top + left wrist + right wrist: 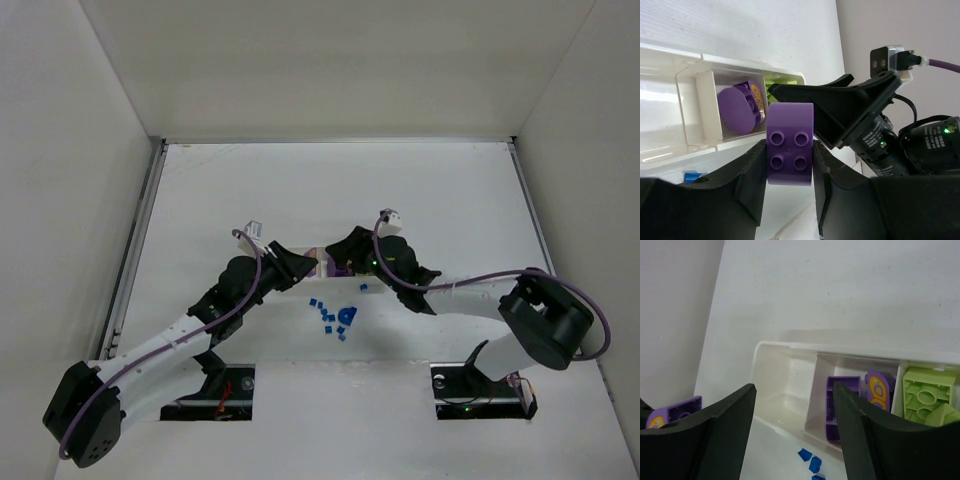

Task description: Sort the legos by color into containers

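Note:
My left gripper (pixel 790 152) is shut on a purple four-stud brick (pixel 790 142) and holds it above the white three-compartment tray (pixel 689 112). The tray's middle compartment holds a purple-and-orange piece (pixel 742 106) and a purple brick (pixel 840 407). A yellow-green piece (pixel 927 397) lies in the end compartment. The other end compartment (pixel 780 385) holds nothing. My right gripper (pixel 794 390) is open and empty over the tray. In the top view both grippers, left (pixel 303 266) and right (pixel 345 252), meet over the tray and hide most of it.
Several tiny blue bricks (pixel 325 316) and a larger rounded blue piece (pixel 347 316) lie on the table just in front of the tray. Some blue bricks show in the right wrist view (pixel 809 460). White walls enclose the table on three sides.

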`<act>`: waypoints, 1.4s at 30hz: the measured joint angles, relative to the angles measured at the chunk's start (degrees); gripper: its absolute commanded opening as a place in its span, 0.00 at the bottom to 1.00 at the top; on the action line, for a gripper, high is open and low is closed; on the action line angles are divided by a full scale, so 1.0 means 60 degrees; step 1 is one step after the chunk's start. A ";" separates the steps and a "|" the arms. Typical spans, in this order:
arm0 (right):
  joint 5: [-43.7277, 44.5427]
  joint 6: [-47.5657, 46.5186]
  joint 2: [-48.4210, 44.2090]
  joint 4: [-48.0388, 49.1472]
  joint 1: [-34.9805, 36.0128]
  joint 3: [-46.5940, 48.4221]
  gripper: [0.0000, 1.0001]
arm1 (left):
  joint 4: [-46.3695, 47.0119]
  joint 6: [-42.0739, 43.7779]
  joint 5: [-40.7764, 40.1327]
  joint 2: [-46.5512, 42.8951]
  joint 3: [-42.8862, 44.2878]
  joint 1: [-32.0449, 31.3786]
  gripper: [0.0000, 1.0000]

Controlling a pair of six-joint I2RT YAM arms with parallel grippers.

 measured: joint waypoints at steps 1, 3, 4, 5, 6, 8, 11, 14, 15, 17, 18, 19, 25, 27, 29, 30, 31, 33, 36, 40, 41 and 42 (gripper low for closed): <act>0.0015 0.0000 -0.0120 -0.0004 0.0000 -0.0033 0.68 | 0.0007 0.0015 -0.0011 0.0025 0.0000 0.0000 0.15; 0.0047 -0.0004 -0.0517 -0.0004 0.0000 -0.0178 0.67 | 0.0007 0.0062 -0.0044 0.0164 0.0007 -0.0018 0.15; 0.0080 -0.0004 -0.0787 -0.0004 0.0000 -0.0284 0.64 | 0.0007 0.0091 -0.0069 0.0277 0.0033 -0.0044 0.15; 0.0120 -0.0015 -0.1096 0.0000 -0.0004 -0.0419 0.61 | 0.0007 0.0135 -0.0106 0.0444 0.0076 -0.0095 0.15; 0.0175 -0.0040 -0.1453 0.0004 -0.0011 -0.0579 0.56 | 0.0007 0.0189 -0.0157 0.0641 0.0149 -0.0171 0.15; 0.0266 -0.0120 -0.2244 -0.0007 -0.0084 -0.0947 0.46 | -0.0015 0.0350 -0.0251 0.1075 0.0372 -0.0368 0.15; 0.0328 -0.0215 -0.3308 -0.0102 -0.0310 -0.1417 0.41 | -0.0073 0.0699 -0.0521 0.1898 0.0882 -0.0776 0.15; 0.0412 -0.0324 -0.3945 -0.0306 -0.0572 -0.1679 0.41 | -0.0164 0.1096 -0.0860 0.2776 0.1446 -0.1188 0.15; 0.0459 -0.0372 -0.4044 -0.0375 -0.0597 -0.1734 0.42 | -0.0233 0.1228 -0.0991 0.3042 0.1628 -0.1304 0.15; 0.0492 -0.0455 -0.4175 -0.0492 -0.0590 -0.1861 0.44 | -0.0397 0.1526 -0.1268 0.3665 0.2065 -0.1563 0.15; 0.0506 -0.0499 -0.4218 -0.0539 -0.0590 -0.1938 0.44 | -0.0484 0.1668 -0.1384 0.3963 0.2277 -0.1672 0.15; 0.0525 -0.0517 -0.4255 -0.0612 -0.0590 -0.2022 0.45 | -0.0557 0.1800 -0.1501 0.4237 0.2481 -0.1767 0.15; 0.0572 -0.0586 -0.4473 -0.0838 -0.0594 -0.2390 0.49 | -0.1158 0.2528 -0.2204 0.5676 0.3708 -0.2131 0.16; 0.0594 -0.0605 -0.4612 -0.0860 -0.0616 -0.2473 0.50 | -0.1417 0.2725 -0.2452 0.6040 0.4073 -0.2175 0.16; 0.0601 -0.0619 -0.4809 -0.0856 -0.0659 -0.2565 0.50 | -0.1698 0.2892 -0.2681 0.6379 0.4411 -0.2211 0.17; 0.0605 -0.0637 -0.4903 -0.0856 -0.0678 -0.2612 0.51 | -0.1858 0.2973 -0.2787 0.6532 0.4586 -0.2222 0.18; 0.0601 -0.0645 -0.4991 -0.0856 -0.0710 -0.2652 0.51 | -0.2014 0.3042 -0.2922 0.6666 0.4750 -0.2248 0.18; 0.0605 -0.0652 -0.5162 -0.0856 -0.0787 -0.2736 0.53 | -0.2277 0.3177 -0.3126 0.6863 0.4998 -0.2313 0.22; 0.0605 -0.0674 -0.5315 -0.0860 -0.0849 -0.2805 0.58 | -0.2590 0.3399 -0.3464 0.6987 0.5198 -0.2473 0.35; 0.0601 -0.0678 -0.5333 -0.0860 -0.0889 -0.2841 0.62 | -0.2772 0.3621 -0.3716 0.7027 0.5311 -0.2619 0.44; 0.0601 -0.0681 -0.5333 -0.0860 -0.0889 -0.2856 0.62 | -0.2794 0.3654 -0.3748 0.7027 0.5326 -0.2630 0.45; 0.0601 -0.0681 -0.5333 -0.0863 -0.0889 -0.2874 0.62 | -0.2830 0.3676 -0.3763 0.7027 0.5344 -0.2637 0.46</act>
